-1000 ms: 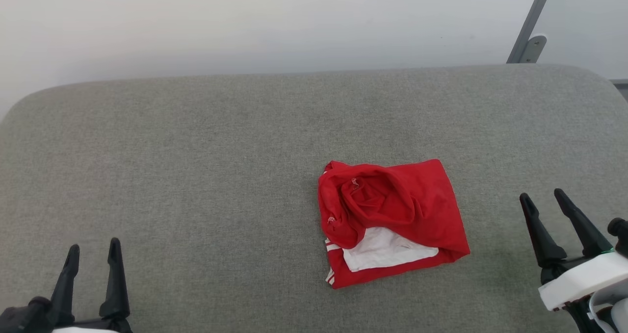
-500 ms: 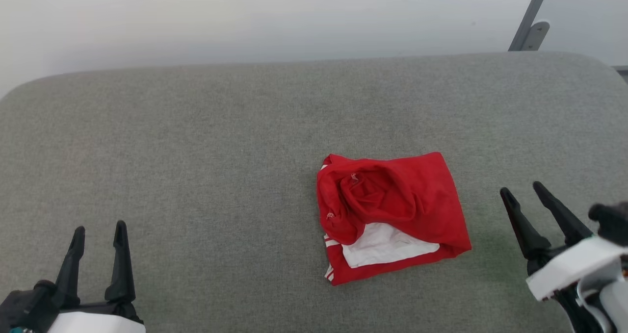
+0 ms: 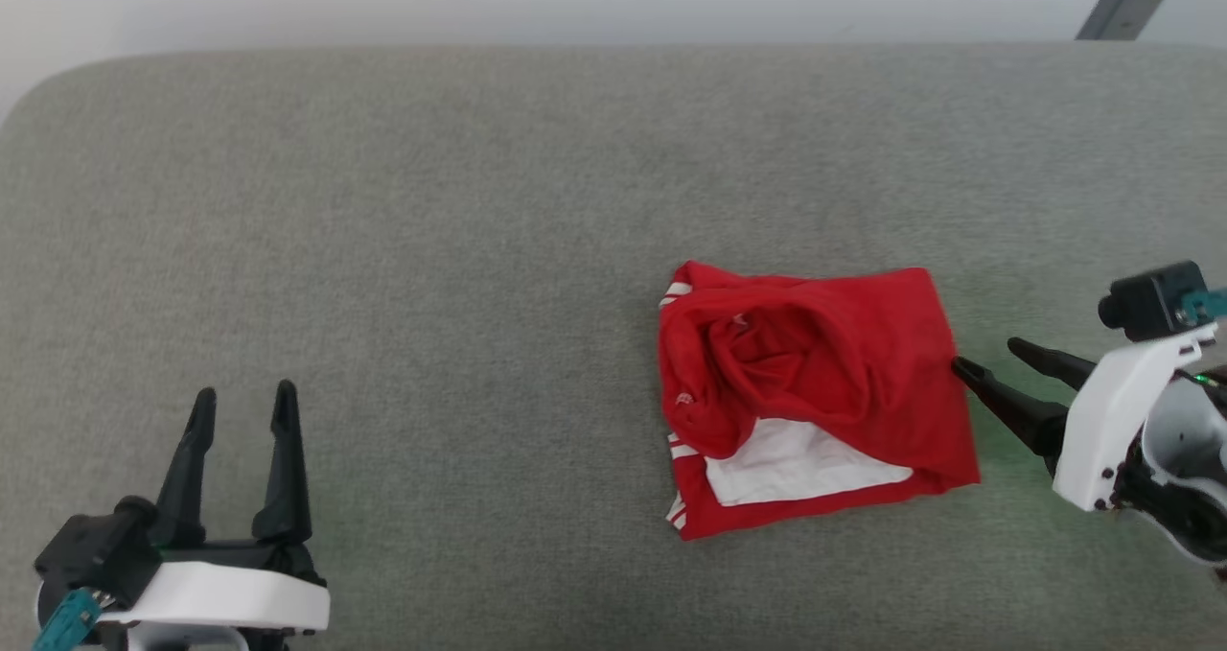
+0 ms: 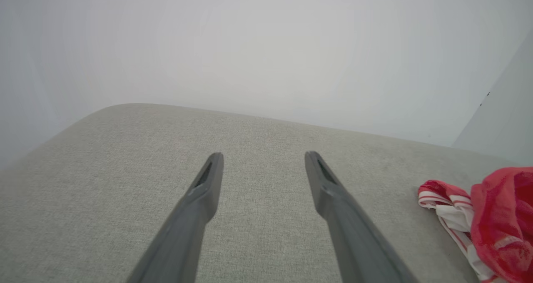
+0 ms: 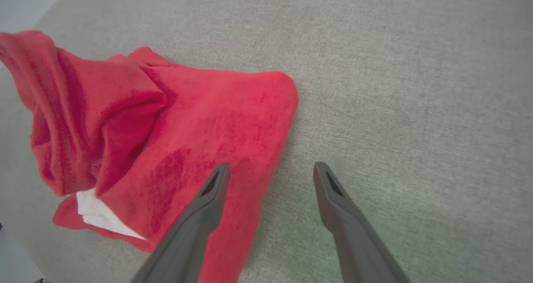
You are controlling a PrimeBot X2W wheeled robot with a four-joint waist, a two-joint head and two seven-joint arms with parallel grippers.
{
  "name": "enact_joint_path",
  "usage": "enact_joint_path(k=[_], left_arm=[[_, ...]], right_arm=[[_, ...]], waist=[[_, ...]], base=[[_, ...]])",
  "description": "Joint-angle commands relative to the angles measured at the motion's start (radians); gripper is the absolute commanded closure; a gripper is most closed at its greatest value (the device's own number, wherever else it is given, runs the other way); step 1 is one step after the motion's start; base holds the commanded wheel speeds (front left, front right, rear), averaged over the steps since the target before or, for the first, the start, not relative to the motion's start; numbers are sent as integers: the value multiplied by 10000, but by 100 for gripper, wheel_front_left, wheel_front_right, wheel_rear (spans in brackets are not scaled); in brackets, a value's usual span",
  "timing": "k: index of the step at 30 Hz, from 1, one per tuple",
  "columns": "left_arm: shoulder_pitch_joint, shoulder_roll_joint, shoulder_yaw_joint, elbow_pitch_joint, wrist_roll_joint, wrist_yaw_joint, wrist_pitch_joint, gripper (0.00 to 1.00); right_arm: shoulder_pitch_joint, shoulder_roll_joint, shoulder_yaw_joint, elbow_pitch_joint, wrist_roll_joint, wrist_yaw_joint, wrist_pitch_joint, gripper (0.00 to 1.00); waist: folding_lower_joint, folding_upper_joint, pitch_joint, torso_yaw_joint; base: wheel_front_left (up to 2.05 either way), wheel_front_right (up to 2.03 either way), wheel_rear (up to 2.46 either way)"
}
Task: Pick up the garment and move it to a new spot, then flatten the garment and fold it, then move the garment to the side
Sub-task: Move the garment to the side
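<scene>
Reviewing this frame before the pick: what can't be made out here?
Head view: whether the right pincer touches the garment. One fingertip meets the red edge, but its height above the fabric is unclear.
Right wrist view: one finger overlaps the garment, so contact is unclear there too.
Left wrist view: most of the garment is cut off by the right edge.
All views: the garment's inner layers are hidden by its own folds.

A crumpled red cotton garment [image 5: 200,120] lies on a grey woven fabric surface [image 5: 395,87], taking up the left half of the view. A white cloth panel [image 5: 98,214] peeks from under its lower left fold. The right gripper [image 5: 268,170] has its two long dark fingers spread apart: one tip sits over the garment's red edge, the other over bare grey fabric just beside it
</scene>
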Motion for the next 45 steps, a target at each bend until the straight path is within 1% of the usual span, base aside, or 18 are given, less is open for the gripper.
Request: enact_joint_path(k=[1,3,8,11,15,19,21,24,31,36,39,45], left_arm=[[-156,15,-56,0,-8,-33,-45,0],[-284,-14,-177,66,-42,-33,-45,0],[-510,-68,-392,163,-123,-33,-45,0],[-613,-85,-478,221,-186,-33,-45,0],[-696,-113,-573,293,-277,-33,-45,0],[-741,-114,-638,406,-363,-33,-45,0],[-804,-105,-645,445,-394,-33,-45,0],[-848,-101,-628,460,-431,-33,-45,0],[-1028,17,-597,505,-432,-33,-45,0],[-1295,154,-690,463,-372,-34,-45,0],[-1524,265,-762,402,-293,-34,-45,0],[-2005,474,-953,396,-208,-34,-45,0]], right_arm=[[-234,-82,146,30,192,-5,368,0],[-567,-268,438,99,317,-5,995,0],[-1265,-224,1000,480,765,-5,2352,0],[-1596,-38,1340,806,981,-5,3024,0],[-1794,410,1825,1287,1295,-4,3806,0],[-1929,698,2162,1459,1543,-2,4234,0],[-2032,653,2333,1282,1530,0,4256,100],[-2139,520,2329,1178,1610,-4,4112,100],[-2611,-137,2093,657,1640,-16,3422,100],[-2882,-621,1959,408,1469,-16,3122,100],[-3057,-866,1875,321,1323,-14,2935,100],[-3393,-1369,1630,537,999,-14,2584,100]], waist=[[0,-1,238,212],[0,-1,396,343],[0,-1,681,579],[0,-1,779,668],[0,-1,851,727],[0,-1,897,780],[0,-1,935,776],[0,-1,975,745],[0,-1,1142,460],[0,-1,1285,192],[0,-1,1395,-10],[0,-1,1660,-478]], base=[[0,0,0],[0,0,0],[0,0,0],[0,0,0],[0,0,0],[0,0,0],[0,0,0],[0,0,0],[0,0,0],[0,0,0],[0,0,0],[0,0,0]])
